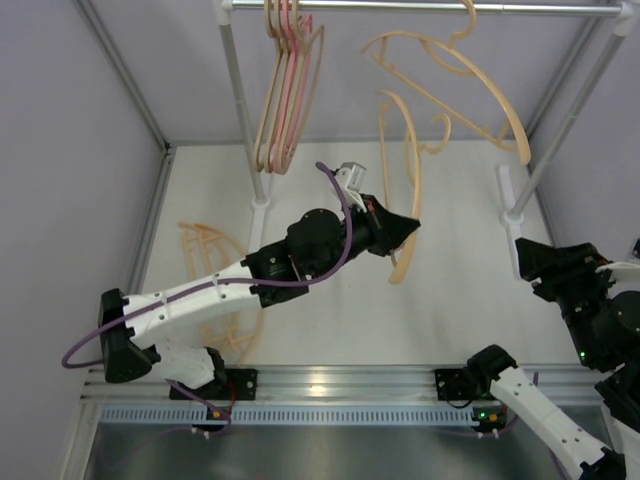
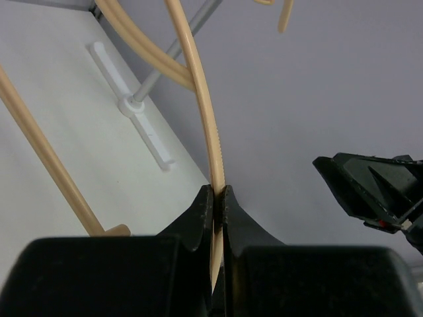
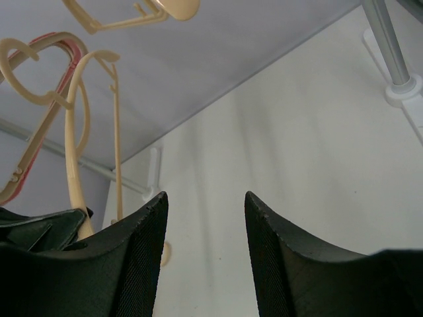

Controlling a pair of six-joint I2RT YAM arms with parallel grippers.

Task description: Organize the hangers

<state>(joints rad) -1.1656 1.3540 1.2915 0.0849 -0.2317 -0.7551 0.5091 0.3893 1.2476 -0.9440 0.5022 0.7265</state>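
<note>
My left gripper (image 1: pixel 408 228) is shut on the lower arm of a beige hanger (image 1: pixel 410 170) and holds it upright above the middle of the table, below the rail (image 1: pixel 420 6). In the left wrist view the jaws (image 2: pixel 219 191) pinch that thin beige strip (image 2: pixel 198 99). A bunch of beige and pink hangers (image 1: pixel 285 90) hangs at the rail's left. Another beige hanger hangs tilted at its right. More peach-tan hangers (image 1: pixel 215 250) lie on the table at the left, partly under my left arm. My right gripper (image 1: pixel 548 262) is open and empty at the right edge (image 3: pixel 205 198).
Two metal poles (image 1: pixel 240 110) (image 1: pixel 575 110) carry the rail and stand on white feet (image 1: pixel 510 205). Grey walls close the back and both sides. A frame post (image 1: pixel 125 70) runs along the left. The aluminium base rail (image 1: pixel 340 380) lies at the near edge.
</note>
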